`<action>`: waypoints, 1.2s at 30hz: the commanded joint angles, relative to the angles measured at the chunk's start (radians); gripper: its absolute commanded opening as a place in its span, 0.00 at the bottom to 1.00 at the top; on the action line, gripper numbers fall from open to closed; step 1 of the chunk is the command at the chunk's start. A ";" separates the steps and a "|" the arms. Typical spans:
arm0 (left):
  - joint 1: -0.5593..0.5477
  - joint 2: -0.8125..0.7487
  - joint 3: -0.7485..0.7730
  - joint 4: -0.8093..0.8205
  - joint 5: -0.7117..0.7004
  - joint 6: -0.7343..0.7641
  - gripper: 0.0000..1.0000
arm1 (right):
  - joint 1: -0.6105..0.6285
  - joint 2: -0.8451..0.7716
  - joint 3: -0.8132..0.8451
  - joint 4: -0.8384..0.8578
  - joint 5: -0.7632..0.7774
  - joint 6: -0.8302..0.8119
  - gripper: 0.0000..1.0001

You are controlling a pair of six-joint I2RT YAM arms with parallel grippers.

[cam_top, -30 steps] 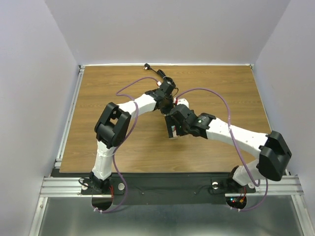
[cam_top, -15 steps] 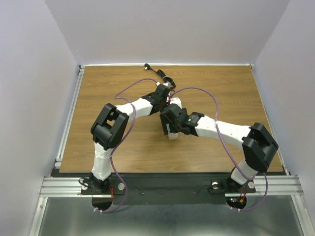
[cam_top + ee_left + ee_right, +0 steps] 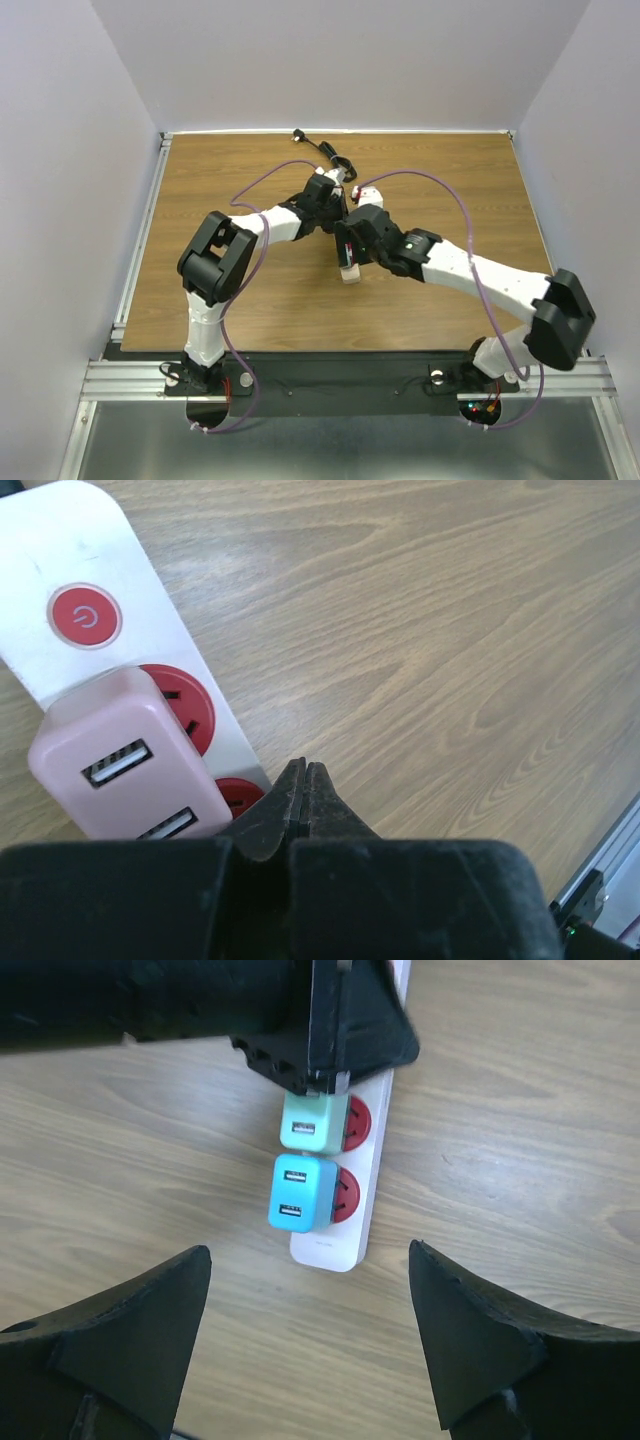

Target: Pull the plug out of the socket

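The socket (image 3: 352, 1222), a pale strip with round red outlets, lies on the wooden table; its near end (image 3: 350, 274) shows under the arms. A blue plug (image 3: 300, 1192) and a green plug (image 3: 314, 1122) sit side by side in it. A pink plug (image 3: 128, 765) sits beside the red power button (image 3: 85, 617). My left gripper (image 3: 303, 770) is shut and empty, its tips (image 3: 326, 1082) down at the strip just beyond the green plug. My right gripper (image 3: 310, 1250) hangs open above the strip's near end, with the blue plug ahead of its fingers (image 3: 150, 1310).
The strip's thin black cord (image 3: 326, 152) runs toward the far edge of the table. Purple cables (image 3: 420, 182) loop over both arms. Bare wood (image 3: 450, 660) lies right of the strip, and a metal rail (image 3: 135, 250) borders the table's left side.
The right gripper's jaws have narrowed a little while staying open, and it has shifted over the strip's near end. The left gripper has barely moved, still shut.
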 commanded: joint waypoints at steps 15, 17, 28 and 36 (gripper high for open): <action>0.008 -0.134 0.033 -0.147 0.174 0.327 0.03 | -0.021 -0.262 0.005 -0.060 -0.066 -0.005 0.86; 0.008 -0.160 0.050 -0.141 0.182 0.384 0.05 | -0.021 -0.268 0.001 -0.063 -0.068 -0.003 0.87; 0.100 -0.237 -0.002 -0.052 0.300 0.520 0.00 | -0.023 -0.316 -0.011 -0.090 -0.042 0.001 0.87; 0.090 -0.241 -0.113 0.023 0.412 0.655 0.00 | -0.026 -0.310 -0.012 -0.097 -0.031 0.003 0.87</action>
